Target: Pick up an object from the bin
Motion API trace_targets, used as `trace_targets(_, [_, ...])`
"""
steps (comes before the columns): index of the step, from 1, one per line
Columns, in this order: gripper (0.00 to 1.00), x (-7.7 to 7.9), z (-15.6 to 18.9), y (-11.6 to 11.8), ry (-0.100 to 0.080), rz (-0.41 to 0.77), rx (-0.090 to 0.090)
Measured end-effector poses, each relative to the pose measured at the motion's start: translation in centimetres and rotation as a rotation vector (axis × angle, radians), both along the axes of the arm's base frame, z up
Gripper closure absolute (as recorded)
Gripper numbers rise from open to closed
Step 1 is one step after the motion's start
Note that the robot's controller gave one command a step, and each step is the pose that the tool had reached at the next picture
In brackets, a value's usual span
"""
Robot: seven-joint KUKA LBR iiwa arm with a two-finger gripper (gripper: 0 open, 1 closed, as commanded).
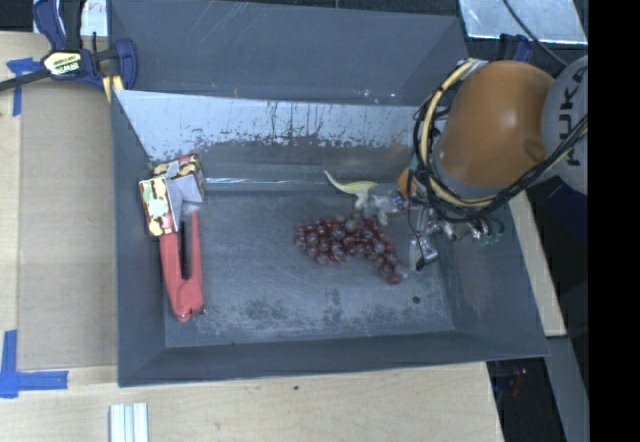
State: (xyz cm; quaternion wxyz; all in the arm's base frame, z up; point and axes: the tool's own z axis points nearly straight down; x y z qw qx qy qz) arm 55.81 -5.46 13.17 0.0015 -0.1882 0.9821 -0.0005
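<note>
Dark red grapes (pixel 343 240) lie in the bin (pixel 280 315), the pincer (pixel 425 252) low just beside their right end. Spread or pressed together, I cannot tell.

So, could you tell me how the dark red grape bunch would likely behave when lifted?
The grape bunch looks like many small joined balls, so it probably droops if lifted by one end. Its rounded grapes may slip from the tool.
</note>
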Motion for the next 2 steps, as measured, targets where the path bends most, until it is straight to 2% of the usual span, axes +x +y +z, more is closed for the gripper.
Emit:
trace_targets(1, [0.0, -2.3, -0.3, -1.1, -0.002, 0.035, 0.0])
trace_targets(2, [0.0, 0.1, -3.0, 2.2, -0.009, -0.015, 0.001])
